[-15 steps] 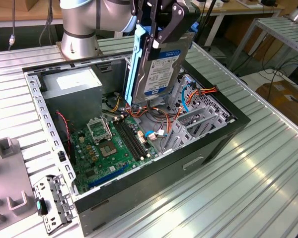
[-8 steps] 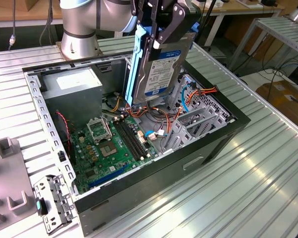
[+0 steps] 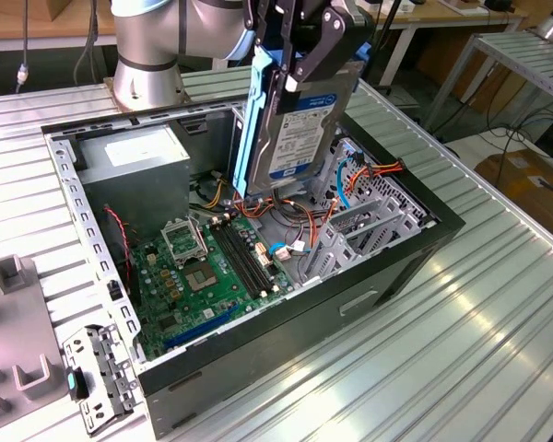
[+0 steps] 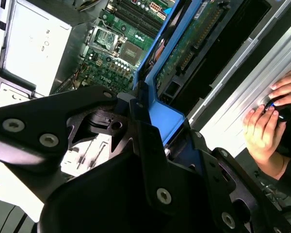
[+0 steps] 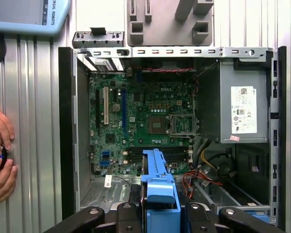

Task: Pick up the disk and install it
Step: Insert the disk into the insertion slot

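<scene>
Ribbed aluminium worktop carried an open computer case, its green motherboard and grey power supply exposed. Above the case's interior the disk hung on edge, nearly upright, with its blue carrier frame on the side toward the exterior view's left. Its lower end hung well above the orange and blue cables beside the motherboard. The black jaws were clamped on the disk's upper end, one against each flat face. In both wrist views the disk reached out from between them toward the motherboard. A person's hand rested on the worktop outside the case, over a small dark object.
</scene>
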`<state>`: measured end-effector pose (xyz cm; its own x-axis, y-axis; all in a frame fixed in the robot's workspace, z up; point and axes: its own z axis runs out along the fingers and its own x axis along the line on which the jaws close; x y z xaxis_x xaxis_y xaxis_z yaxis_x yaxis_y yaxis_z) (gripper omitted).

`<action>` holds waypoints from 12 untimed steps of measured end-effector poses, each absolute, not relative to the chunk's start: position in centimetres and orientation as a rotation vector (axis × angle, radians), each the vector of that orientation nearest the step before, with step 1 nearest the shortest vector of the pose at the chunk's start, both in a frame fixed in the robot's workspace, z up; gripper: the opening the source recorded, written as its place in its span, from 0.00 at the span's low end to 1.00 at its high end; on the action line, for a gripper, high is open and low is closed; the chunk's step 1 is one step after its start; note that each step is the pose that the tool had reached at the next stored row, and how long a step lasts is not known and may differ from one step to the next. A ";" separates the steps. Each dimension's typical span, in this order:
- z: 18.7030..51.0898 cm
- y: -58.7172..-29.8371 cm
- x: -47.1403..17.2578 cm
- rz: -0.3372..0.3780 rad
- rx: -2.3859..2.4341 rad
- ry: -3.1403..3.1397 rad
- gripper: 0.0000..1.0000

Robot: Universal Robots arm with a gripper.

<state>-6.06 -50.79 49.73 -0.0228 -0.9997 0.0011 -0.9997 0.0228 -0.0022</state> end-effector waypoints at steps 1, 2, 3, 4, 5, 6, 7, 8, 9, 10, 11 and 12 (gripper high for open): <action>49.7 -51.0 -6.1 -0.004 -2.195 2.246 0.37; 49.7 -51.4 -6.1 -0.004 -2.196 2.247 0.37; 49.7 -51.7 -6.1 -0.005 -2.196 2.247 0.37; 49.7 -52.1 -6.1 -0.005 -2.196 2.247 0.37; 49.7 -52.3 -6.1 -0.006 -2.196 2.247 0.37; 49.7 -52.6 -6.0 -0.007 -2.197 2.248 0.37; 49.7 -52.7 -5.9 -0.008 -2.197 2.248 0.37; 49.6 -52.8 -5.5 -0.009 -2.197 2.249 0.37; 49.6 -52.8 -4.9 -0.009 -2.198 2.249 0.37; 49.6 -52.8 -4.3 -0.009 -2.197 2.249 0.37; 49.6 -52.8 -3.8 -0.009 -2.198 2.249 0.37; 49.5 -52.8 -3.5 -0.009 -2.198 2.249 0.37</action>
<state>-3.47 -52.82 49.54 -0.0230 -0.9997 0.0062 -0.9997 0.0230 -0.0023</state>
